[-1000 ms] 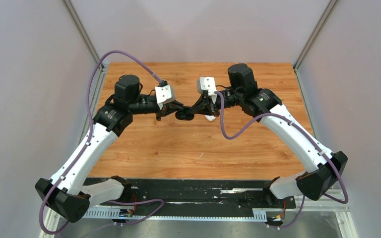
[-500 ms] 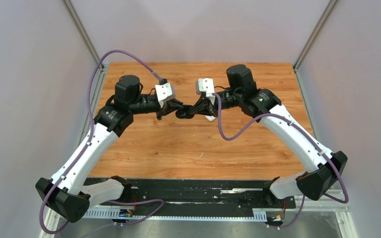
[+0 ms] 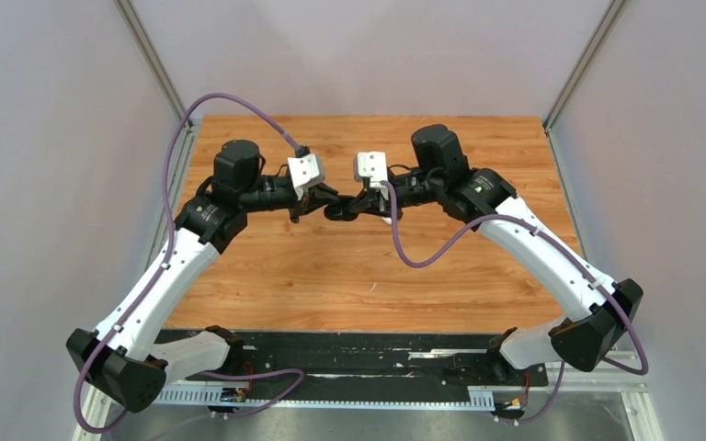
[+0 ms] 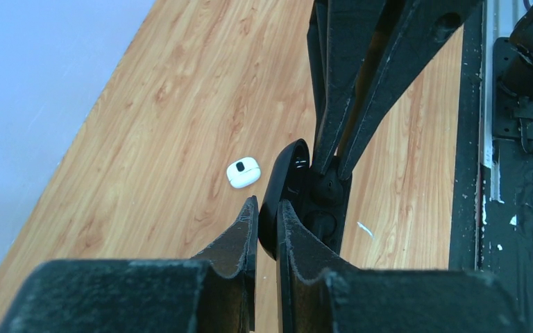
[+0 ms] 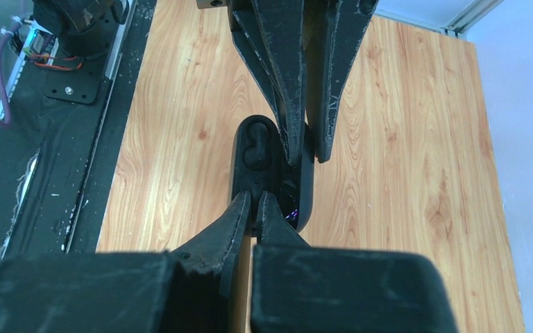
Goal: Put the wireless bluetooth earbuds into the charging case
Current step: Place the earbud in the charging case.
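The two arms meet over the far half of the bench (image 3: 331,276). In the top view the left hand (image 3: 324,204) reaches toward three o'clock and the right hand (image 3: 347,208) toward nine o'clock. Between them is a small black case (image 3: 338,212), which here is no more than a dark lump where the fingertips meet.

In the left wrist view the left hand (image 4: 266,208) is closed, its two fingers pinching the curved edge of the case's open lid. The case (image 4: 319,208) is held open above the bench, with rounded wells showing dark in its base. The right hand's fingers come down from twelve o'clock and reach the far side of the base.

In the right wrist view the right hand (image 5: 256,198) is also closed, with only a thin slit between its fingers, and its fingertips are at the near well of the case. An earbud-shaped well (image 5: 257,154) faces the camera. The left hand's fingers, coming in from twelve o'clock, cover the other half. A small purple glint shows at the case's five o'clock edge. I cannot tell whether either well holds anything.

One rounded white object (image 4: 243,171) with a dark patch lies on the bench. In the left wrist view it is at about ten o'clock from the case, near it but not touching.
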`<state>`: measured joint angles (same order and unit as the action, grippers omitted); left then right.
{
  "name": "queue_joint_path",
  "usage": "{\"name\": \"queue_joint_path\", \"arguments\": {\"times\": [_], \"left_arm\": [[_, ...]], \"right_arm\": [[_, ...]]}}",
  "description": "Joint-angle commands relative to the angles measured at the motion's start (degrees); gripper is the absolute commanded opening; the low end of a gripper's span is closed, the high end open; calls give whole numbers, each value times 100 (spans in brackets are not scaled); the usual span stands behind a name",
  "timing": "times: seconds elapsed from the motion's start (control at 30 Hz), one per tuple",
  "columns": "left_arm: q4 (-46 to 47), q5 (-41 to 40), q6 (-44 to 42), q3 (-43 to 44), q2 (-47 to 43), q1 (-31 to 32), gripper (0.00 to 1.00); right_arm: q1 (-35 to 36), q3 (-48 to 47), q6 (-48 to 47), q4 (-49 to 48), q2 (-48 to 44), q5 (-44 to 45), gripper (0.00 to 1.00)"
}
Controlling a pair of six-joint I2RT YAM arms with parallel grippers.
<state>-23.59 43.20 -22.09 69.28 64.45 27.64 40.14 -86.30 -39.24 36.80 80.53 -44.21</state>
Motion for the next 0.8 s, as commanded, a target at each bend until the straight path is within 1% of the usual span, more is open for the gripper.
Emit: {"name": "queue_joint_path", "arguments": {"times": [0.0, 0.17, 0.4, 0.43, 0.47, 0.5, 0.63, 0.77], "left_arm": [[456, 128, 73, 64, -131, 46, 0], [502, 102, 55, 68, -128, 49, 0], [518, 187, 142, 6, -114, 74, 0], [519, 177, 138, -11, -120, 75, 0], [516, 170, 124, -28, -139, 75, 0], [506, 145, 103, -33, -145, 75, 0], [360, 109, -84, -40, -169, 75, 0], [328, 62, -211, -77, -157, 75, 0]], "right_arm": [[204, -130, -215, 259, 116, 306, 0], [211, -280, -204, 495, 251, 395, 0], [345, -105, 17, 271, 293, 753, 0], [352, -90, 60, 245, 289, 762, 3], [354, -75, 98, 217, 270, 795, 11], [354, -76, 148, 193, 250, 862, 16], [316, -318, 329, 223, 141, 1019, 23], [273, -507, 368, 322, -88, 723, 34]]}}
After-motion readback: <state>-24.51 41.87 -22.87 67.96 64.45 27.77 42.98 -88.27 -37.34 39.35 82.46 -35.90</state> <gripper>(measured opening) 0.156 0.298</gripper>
